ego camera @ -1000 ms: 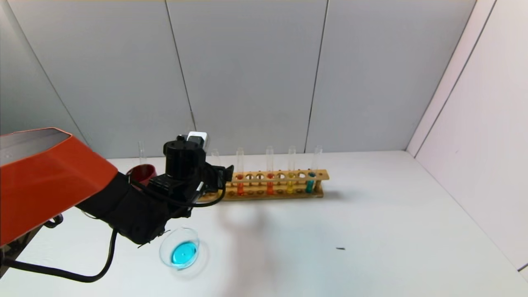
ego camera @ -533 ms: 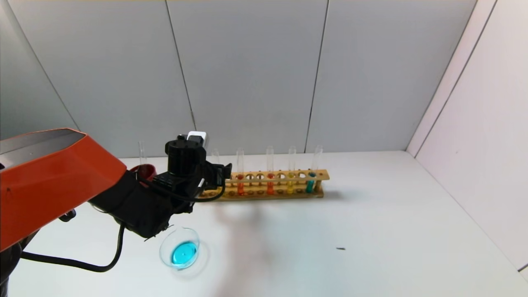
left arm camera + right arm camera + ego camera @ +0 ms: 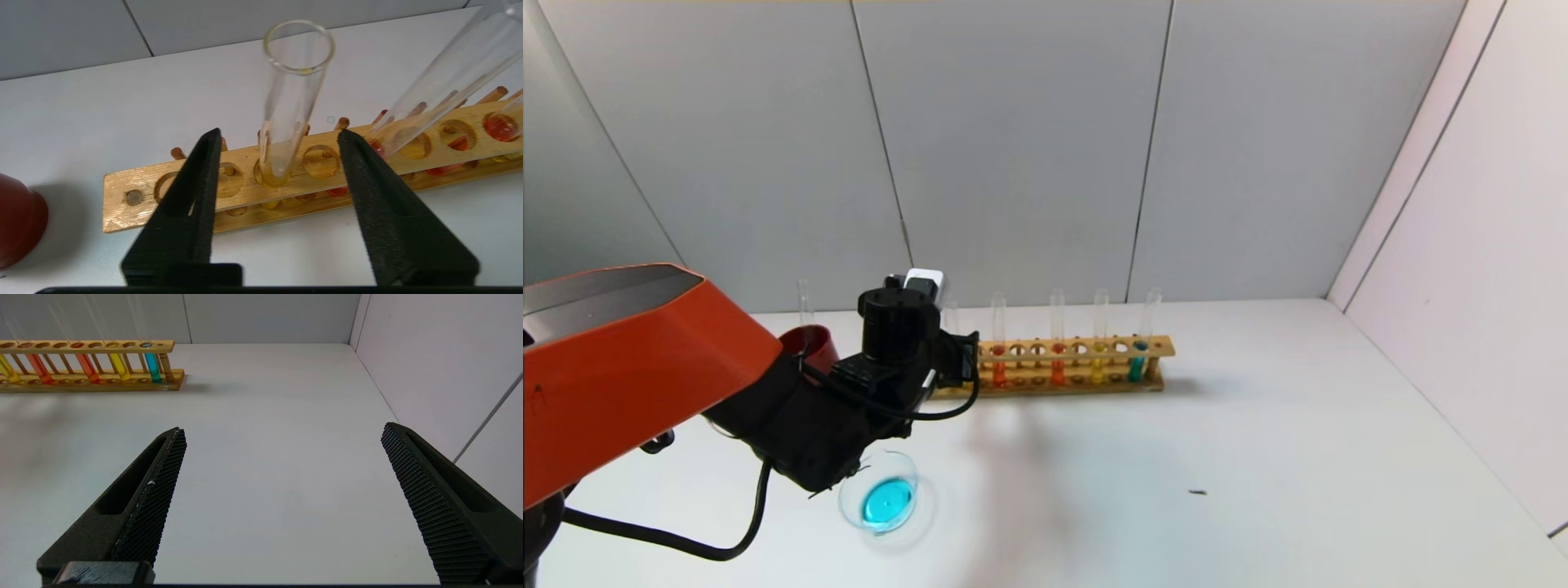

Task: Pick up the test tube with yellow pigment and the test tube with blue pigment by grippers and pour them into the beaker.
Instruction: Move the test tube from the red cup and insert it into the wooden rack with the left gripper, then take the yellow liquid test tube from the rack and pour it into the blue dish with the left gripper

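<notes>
Bench (image 3: 1258, 457): white, fills lower frame.
Rack (image 3: 1086, 377): wooden, centre, holding tubes.
Red cup (image 3: 810, 343): left of rack.
Beaker (image 3: 880, 492): lower left, blue liquid.
Dark speck (image 3: 1196, 492): lower right.

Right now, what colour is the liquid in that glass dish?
Bright blue, a pool at the bottom of the beaker; the head view shows it best.

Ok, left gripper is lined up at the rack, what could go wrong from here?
1. The left gripper, open, straddles the test tube with yellow pigment. The tilted neighbouring tube leans close by one finger, so closing or lifting may knock it.
2. The beaker, holding blue liquid, sits right beneath the left forearm and its cable; a low swing could clip it.
The right gripper idles open over the table.
</notes>
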